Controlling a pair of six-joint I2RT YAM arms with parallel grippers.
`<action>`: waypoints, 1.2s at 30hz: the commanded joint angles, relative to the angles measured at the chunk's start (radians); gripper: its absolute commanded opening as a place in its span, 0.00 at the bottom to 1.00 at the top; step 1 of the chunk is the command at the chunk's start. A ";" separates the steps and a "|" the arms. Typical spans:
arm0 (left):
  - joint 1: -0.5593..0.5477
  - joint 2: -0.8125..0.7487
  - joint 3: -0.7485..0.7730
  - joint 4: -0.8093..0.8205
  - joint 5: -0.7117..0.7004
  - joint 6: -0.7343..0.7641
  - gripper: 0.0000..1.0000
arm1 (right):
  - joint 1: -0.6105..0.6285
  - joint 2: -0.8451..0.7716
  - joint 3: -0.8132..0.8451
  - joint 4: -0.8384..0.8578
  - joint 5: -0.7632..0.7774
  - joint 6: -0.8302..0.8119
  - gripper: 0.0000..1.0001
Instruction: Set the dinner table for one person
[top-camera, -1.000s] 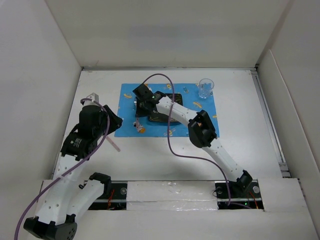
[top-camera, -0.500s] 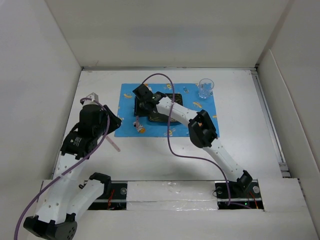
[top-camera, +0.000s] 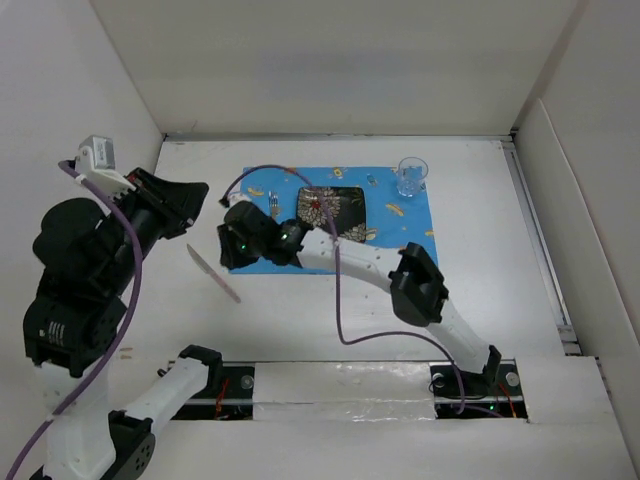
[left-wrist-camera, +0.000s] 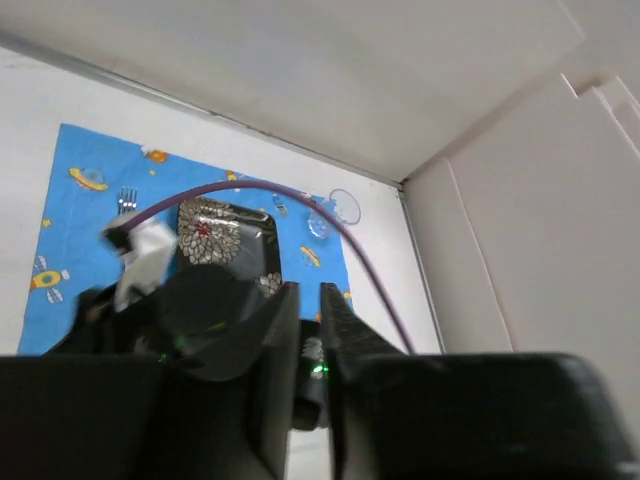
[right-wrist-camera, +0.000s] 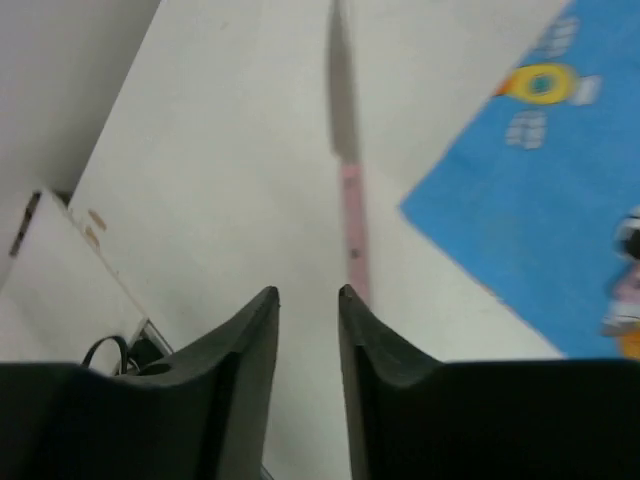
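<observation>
A knife with a pink handle lies on the white dinner table, just left of the blue cartoon mat. My right gripper hovers low at the mat's left edge, its jaws slightly apart and empty. In the right wrist view the knife lies just ahead of the right fingertip, beside the gripper. My left gripper is raised high at the left with a narrow gap and nothing in it. A black floral plate sits on the mat.
A clear glass stands at the mat's far right corner. A fork lies on the mat left of the plate. Upright white panels edge the table. The right arm stretches across the mat's front edge.
My left arm has lifted up and back to the left, away from the knife. My right gripper has left the plate and moved left to the mat's edge near the knife.
</observation>
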 joint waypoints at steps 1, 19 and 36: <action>-0.005 0.005 -0.003 -0.116 0.077 0.005 0.16 | 0.076 0.104 0.089 -0.016 0.015 -0.083 0.39; -0.005 -0.038 -0.069 -0.142 0.058 0.099 0.25 | 0.105 0.256 0.204 -0.083 0.150 -0.176 0.47; -0.005 -0.047 -0.112 -0.120 0.031 0.091 0.25 | 0.160 0.314 0.213 -0.120 0.273 -0.201 0.00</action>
